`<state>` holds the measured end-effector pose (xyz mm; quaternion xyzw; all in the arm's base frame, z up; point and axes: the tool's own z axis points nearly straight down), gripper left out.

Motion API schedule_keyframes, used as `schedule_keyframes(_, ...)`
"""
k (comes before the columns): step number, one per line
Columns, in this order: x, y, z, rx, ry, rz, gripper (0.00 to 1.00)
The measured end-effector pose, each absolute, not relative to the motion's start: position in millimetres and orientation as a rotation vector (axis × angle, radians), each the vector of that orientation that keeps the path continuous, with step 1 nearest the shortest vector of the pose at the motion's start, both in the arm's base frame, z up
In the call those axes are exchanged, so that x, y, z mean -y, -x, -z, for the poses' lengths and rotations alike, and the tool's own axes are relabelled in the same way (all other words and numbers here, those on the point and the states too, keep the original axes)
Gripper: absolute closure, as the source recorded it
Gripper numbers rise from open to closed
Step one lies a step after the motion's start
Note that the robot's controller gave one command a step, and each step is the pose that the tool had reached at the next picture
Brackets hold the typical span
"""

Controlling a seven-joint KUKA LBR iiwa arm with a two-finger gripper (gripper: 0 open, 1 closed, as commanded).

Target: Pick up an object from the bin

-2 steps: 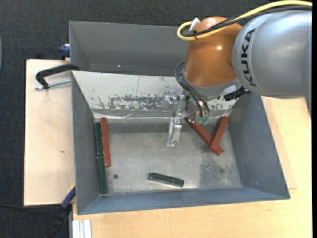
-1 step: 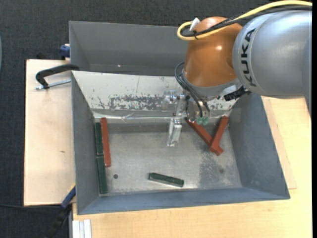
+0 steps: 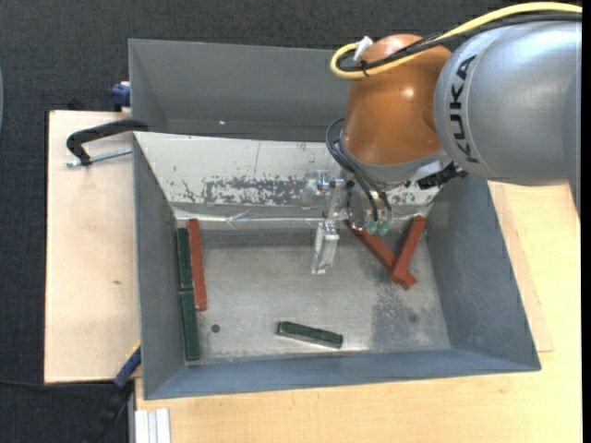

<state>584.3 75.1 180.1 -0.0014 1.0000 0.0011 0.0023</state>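
The pincer (image 3: 322,250) is hanging near the bin's (image 3: 155,247) far wall, left of red bars (image 3: 407,247). Whether it is gaping, I cannot tell.

You get bright, even overhead light. Strong glare on bin (image 3: 240,169) back wall; highlights on orange wrist cover (image 3: 392,100), silver arm (image 3: 526,90). Soft shadow under arm, bin floor.

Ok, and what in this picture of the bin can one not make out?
1. Camera view: the upper ends of the red bars are partly hidden by the pincer and the cables.
2. The small dark spot on the floor of the bin is too small to identify.
3. The bin's far right corner is covered by the arm.
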Motion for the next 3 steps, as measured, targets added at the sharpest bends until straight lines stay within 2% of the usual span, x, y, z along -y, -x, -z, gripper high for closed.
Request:
schedule_keyframes(1,-71.2,-548.9,-164.9,-3.128,0.348,-0.001,0.0)
schedule_keyframes(2,-101.9,-546.5,-137.9,-3.114,0.361,-0.001,0.0)
schedule_keyframes(3,-75.9,-519.8,-111.0,-3.132,0.236,-0.007,0.0)
